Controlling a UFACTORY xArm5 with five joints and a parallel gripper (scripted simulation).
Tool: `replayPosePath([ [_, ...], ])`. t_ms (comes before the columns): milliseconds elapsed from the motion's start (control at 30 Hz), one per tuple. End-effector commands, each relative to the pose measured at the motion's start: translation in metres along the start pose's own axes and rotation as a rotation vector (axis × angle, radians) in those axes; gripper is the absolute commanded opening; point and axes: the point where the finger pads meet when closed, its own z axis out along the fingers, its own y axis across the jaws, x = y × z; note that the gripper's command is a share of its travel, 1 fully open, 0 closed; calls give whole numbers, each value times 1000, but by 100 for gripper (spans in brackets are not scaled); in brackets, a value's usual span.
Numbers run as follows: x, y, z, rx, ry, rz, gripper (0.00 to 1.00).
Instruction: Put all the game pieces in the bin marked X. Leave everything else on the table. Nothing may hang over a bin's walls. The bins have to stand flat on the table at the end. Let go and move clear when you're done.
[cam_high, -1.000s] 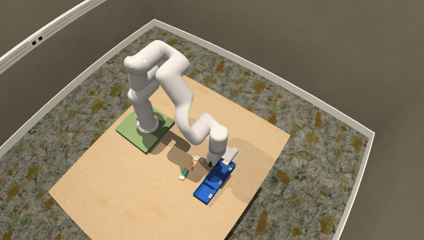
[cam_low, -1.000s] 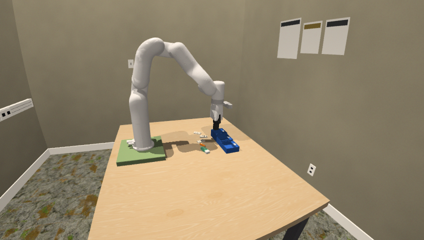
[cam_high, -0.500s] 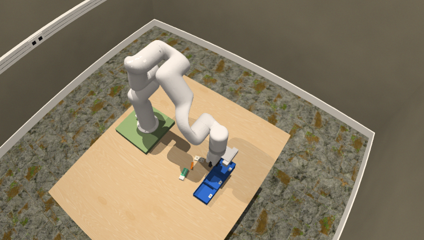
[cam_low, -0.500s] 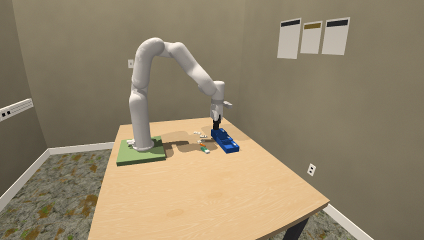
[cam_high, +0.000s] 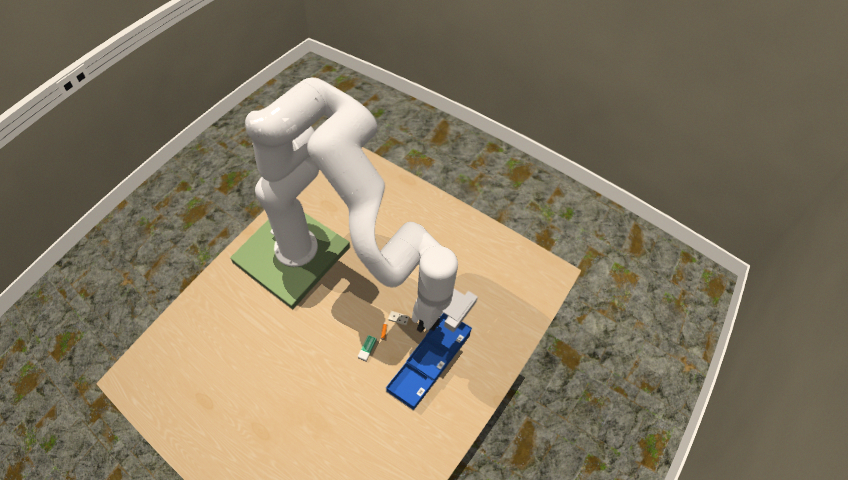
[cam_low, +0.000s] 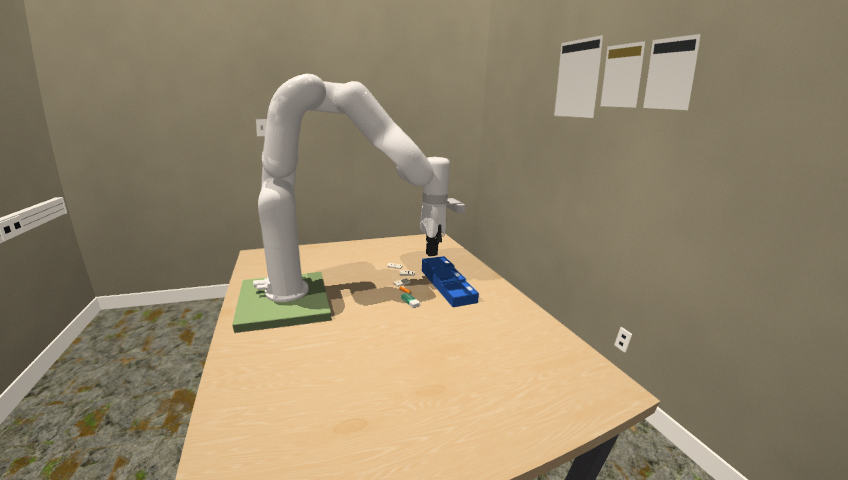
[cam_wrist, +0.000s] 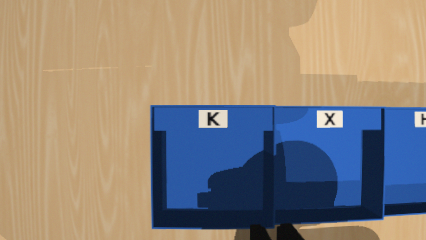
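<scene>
Hovering by the K/X end of the bins, the claw (cam_high: 420, 325) (cam_low: 432, 246) (cam_wrist: 273, 229) is basically closed, holding nothing. X bin (cam_high: 429, 355) (cam_low: 454, 280) (cam_wrist: 305, 120) sits just beside it, no pieces inside. Dominoes (cam_high: 393, 316) (cam_low: 407, 273) are farther off, on the table. Looks like the pickup stage tbh; next move needs opening up over one.

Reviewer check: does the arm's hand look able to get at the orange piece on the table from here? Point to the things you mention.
Probably yes: the hand (cam_high: 420, 326) (cam_low: 432, 254) (cam_wrist: 274, 231) looks shut and would need opening, but nothing stands over the orange piece (cam_high: 383, 331) (cam_low: 404, 290).
</scene>
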Motion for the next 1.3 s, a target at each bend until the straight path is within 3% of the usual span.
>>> replayPosePath([
  [0, 2, 0, -37, -5, 7, 0, 9],
  [300, 1, -1, -112, -5, 7, 0, 9],
  [700, 1, -1, -112, -5, 7, 0, 9],
  [733, -3, -1, -105, -4, 7, -50, 42],
  [900, -28, -1, -72, -1, 6, -226, 42],
  [967, -28, -1, -72, -1, 6, -226, 42],
  [1000, -33, -1, -65, -1, 6, -303, 42],
  [1267, -73, -1, -11, -1, 6, -303, 42],
])
